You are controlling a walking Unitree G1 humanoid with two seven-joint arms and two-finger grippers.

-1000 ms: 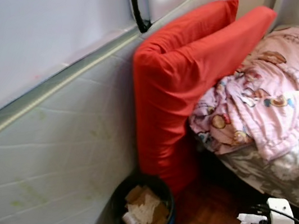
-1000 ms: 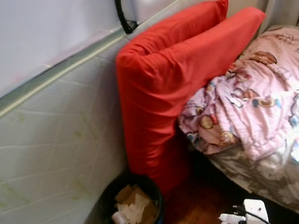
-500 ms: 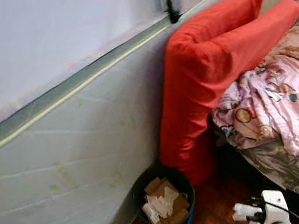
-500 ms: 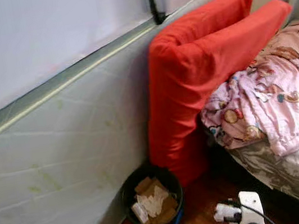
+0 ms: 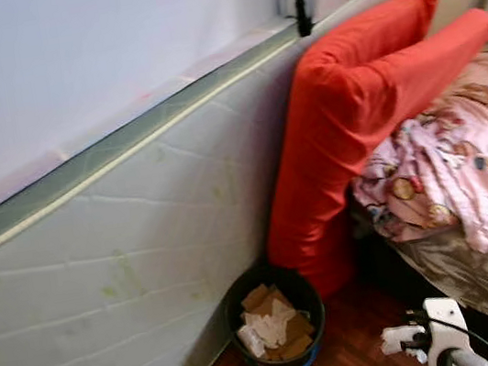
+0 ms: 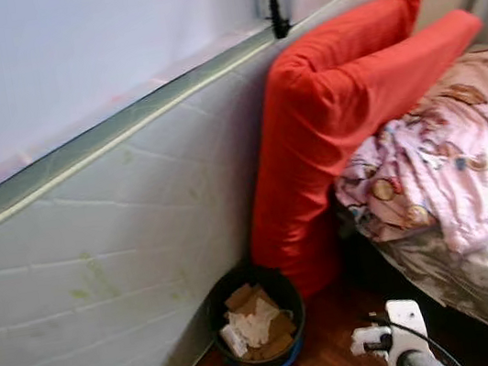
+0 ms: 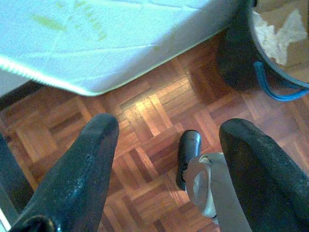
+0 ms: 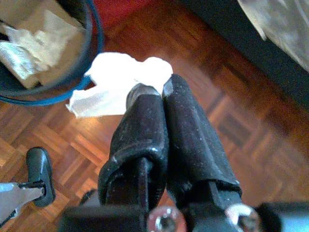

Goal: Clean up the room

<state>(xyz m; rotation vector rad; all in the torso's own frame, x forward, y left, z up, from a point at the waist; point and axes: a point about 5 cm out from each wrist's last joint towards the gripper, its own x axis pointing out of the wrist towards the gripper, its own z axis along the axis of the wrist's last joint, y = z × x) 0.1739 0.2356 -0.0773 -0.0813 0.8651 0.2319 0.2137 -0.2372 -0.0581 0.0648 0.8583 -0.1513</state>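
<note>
Upright pale mattress [image 5: 142,245] against wall, red pillows [image 5: 353,110], pink patterned blanket [image 5: 457,177]

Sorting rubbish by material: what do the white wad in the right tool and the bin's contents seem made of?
White wad: likely tissue or thin paper, matte, soft crumpled folds, pinched in the right tool. Bin contents: apparently brown cardboard scraps, flat and stiff, with crumpled white paper.

- The bed [image 5: 480,266] and pink blanket [image 5: 465,171] run off the frame's right edge.
- Closed black fingers [image 8: 159,140] hide part of the white tissue [image 8: 120,82].
</note>
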